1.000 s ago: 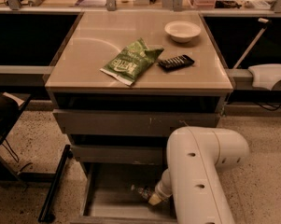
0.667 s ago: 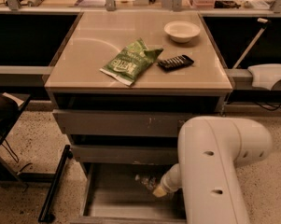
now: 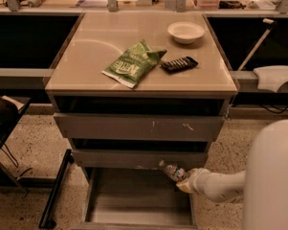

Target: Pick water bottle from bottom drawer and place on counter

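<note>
The water bottle [image 3: 169, 168], small and clear with a coloured label band, is tilted and lifted above the right part of the open bottom drawer [image 3: 134, 200], level with the front of the drawer above. My gripper [image 3: 182, 179] is at the end of the white arm coming in from the right and is shut on the bottle's lower end. The counter [image 3: 91, 51] is the beige top of the cabinet, well above the gripper. The drawer's grey floor shows nothing else inside.
On the counter lie a green chip bag [image 3: 133, 64], a black remote-like bar [image 3: 179, 64] and a white bowl [image 3: 185, 31]. Two upper grey drawers [image 3: 138, 127] stick out slightly. A black chair [image 3: 2, 121] stands left; my white arm body [image 3: 272, 176] fills the right.
The gripper has risen out of the bottom drawer with the bottle and moved right; the arm body has swung toward the right edge.
</note>
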`<state>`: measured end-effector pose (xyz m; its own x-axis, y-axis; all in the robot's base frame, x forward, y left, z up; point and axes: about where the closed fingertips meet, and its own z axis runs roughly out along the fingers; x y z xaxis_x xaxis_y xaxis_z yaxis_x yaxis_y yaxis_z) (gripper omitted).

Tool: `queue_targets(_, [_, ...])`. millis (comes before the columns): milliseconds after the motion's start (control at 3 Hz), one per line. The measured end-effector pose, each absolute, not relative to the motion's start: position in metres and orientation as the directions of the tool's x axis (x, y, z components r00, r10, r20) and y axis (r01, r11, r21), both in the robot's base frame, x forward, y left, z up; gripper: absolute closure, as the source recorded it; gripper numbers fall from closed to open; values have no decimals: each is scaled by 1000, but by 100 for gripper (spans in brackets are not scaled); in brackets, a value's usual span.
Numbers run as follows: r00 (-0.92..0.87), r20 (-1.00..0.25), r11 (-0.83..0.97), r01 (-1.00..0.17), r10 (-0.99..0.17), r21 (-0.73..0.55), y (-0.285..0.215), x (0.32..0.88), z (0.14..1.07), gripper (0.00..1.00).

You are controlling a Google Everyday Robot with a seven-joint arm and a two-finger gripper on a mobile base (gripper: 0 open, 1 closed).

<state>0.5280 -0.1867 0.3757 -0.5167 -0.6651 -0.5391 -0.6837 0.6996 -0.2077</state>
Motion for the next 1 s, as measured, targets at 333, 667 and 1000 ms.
queue_targets(333, [-472,-582,710,-643,-662,-286,-202,546,436,100])
queue_targets(667, [-472,-582,710,-643,-662,-286,-202,546,436,100])
queue_targets(1000, [-481,-577,713,-643,-661,-281,-226,522,465,100])
